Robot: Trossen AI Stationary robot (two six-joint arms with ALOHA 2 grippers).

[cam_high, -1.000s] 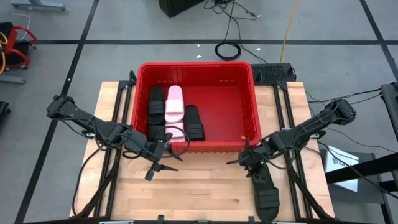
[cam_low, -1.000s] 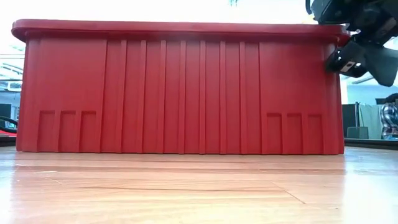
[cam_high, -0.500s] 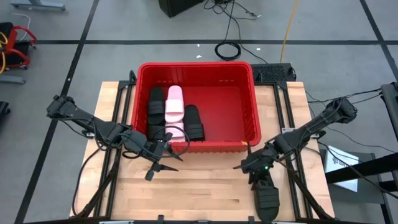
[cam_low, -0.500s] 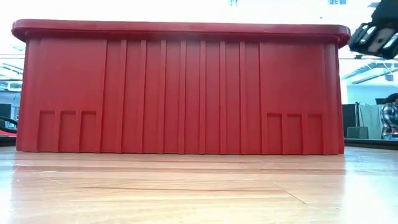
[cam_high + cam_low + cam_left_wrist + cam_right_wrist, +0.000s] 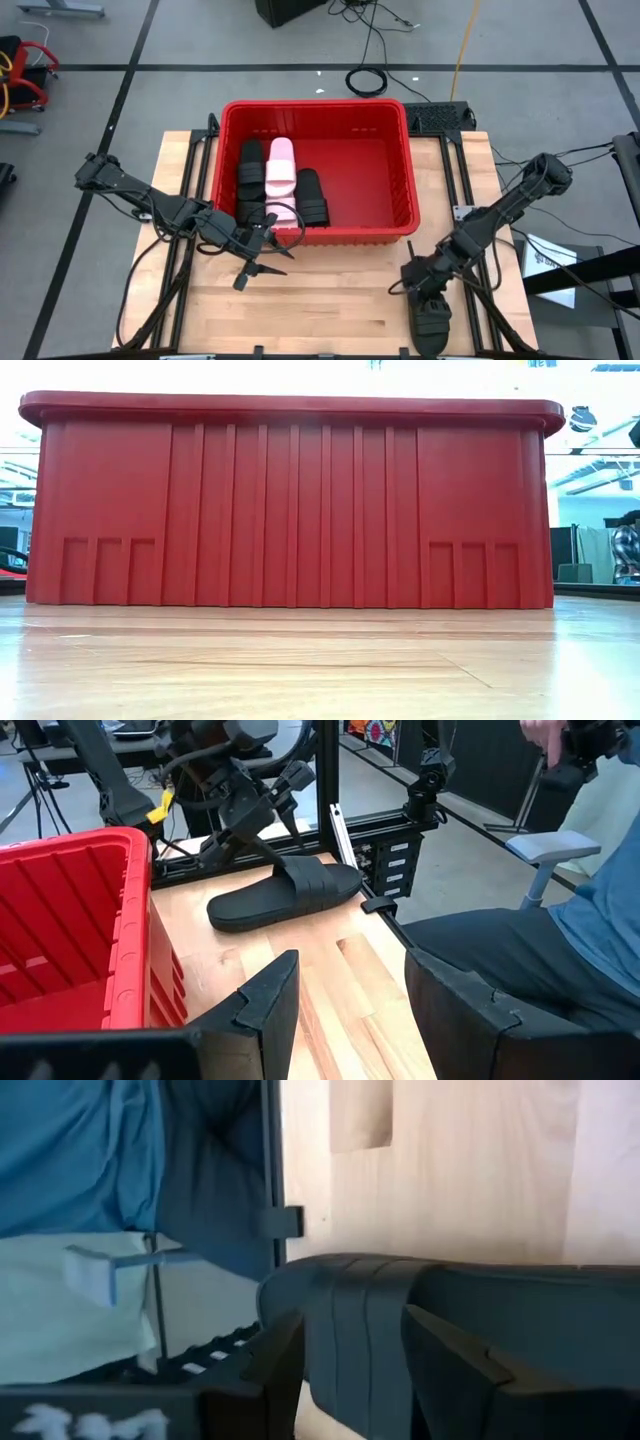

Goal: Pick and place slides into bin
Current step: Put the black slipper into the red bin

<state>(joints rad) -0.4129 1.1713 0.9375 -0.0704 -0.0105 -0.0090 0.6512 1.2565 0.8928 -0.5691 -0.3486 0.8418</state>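
My right gripper [image 5: 424, 291] hangs open over a black slide [image 5: 431, 322] — smooth, ribbed strap. My left gripper [image 5: 262, 252] waits open beside the ribbed red bin [image 5: 410, 170].

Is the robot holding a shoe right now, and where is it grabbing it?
No shoe is gripped yet. The right gripper hangs open over the black slide on the table; the left gripper waits open, empty, beside the bin.

The left arm reached in from the table's left side, its left gripper [image 5: 262, 250] hovering high with fingers [image 5: 268, 1003] spread apart. The right arm stretched diagonally from the right edge down toward the near side, its right gripper [image 5: 428, 290] tipped downward, fingers [image 5: 276, 1357] parted.
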